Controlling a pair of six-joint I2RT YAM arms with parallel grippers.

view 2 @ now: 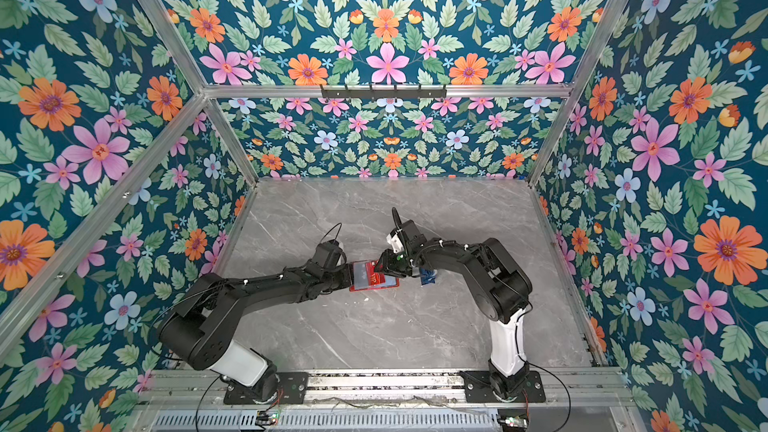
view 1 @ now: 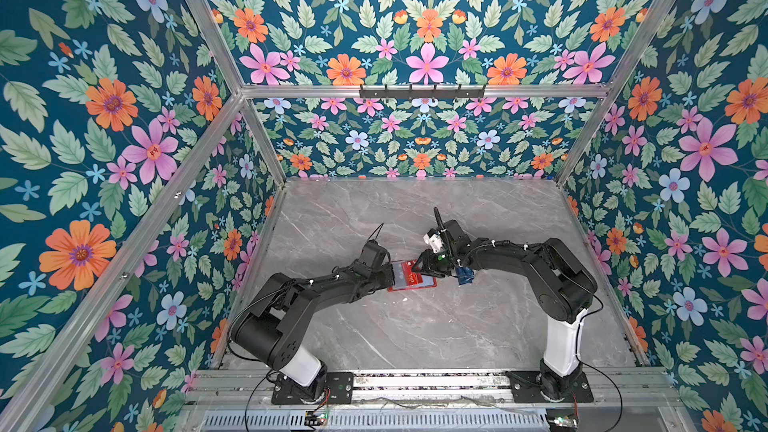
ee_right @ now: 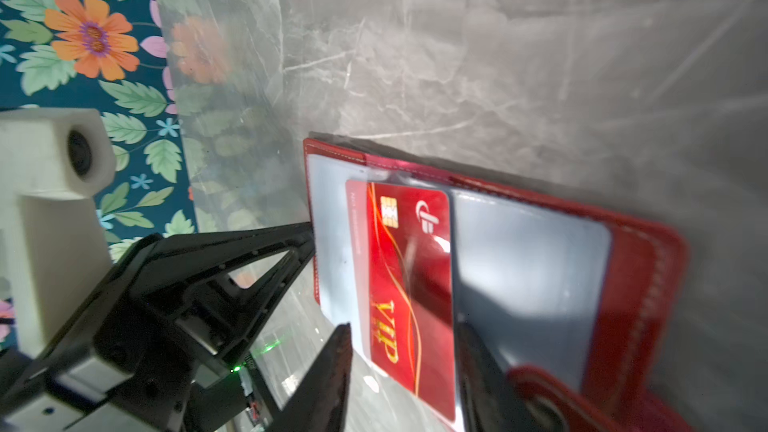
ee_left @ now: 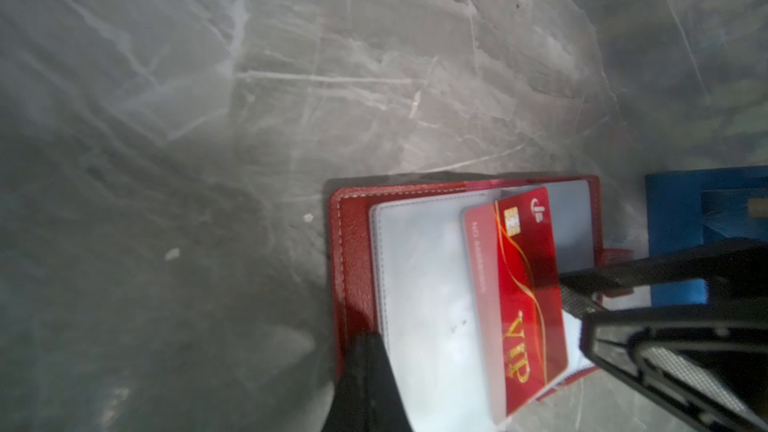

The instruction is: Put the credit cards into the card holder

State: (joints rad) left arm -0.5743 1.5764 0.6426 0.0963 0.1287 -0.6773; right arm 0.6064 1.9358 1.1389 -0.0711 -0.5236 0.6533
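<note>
Right pincer [ee_right: 403, 326] spread astride red card [ee_right: 409, 255]; left pincer [ee_right: 311, 238] closed against card holder [ee_right: 640, 280].

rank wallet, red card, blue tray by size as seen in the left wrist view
1. wallet
2. red card and blue tray look close; the frame cuts the tray off, so unsure

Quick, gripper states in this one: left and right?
Left gripper: shut, tip at the edge of the card holder; whether it pinches anything cannot be told.
Right gripper: open, jaws apart at the red card, holding nothing.
</note>
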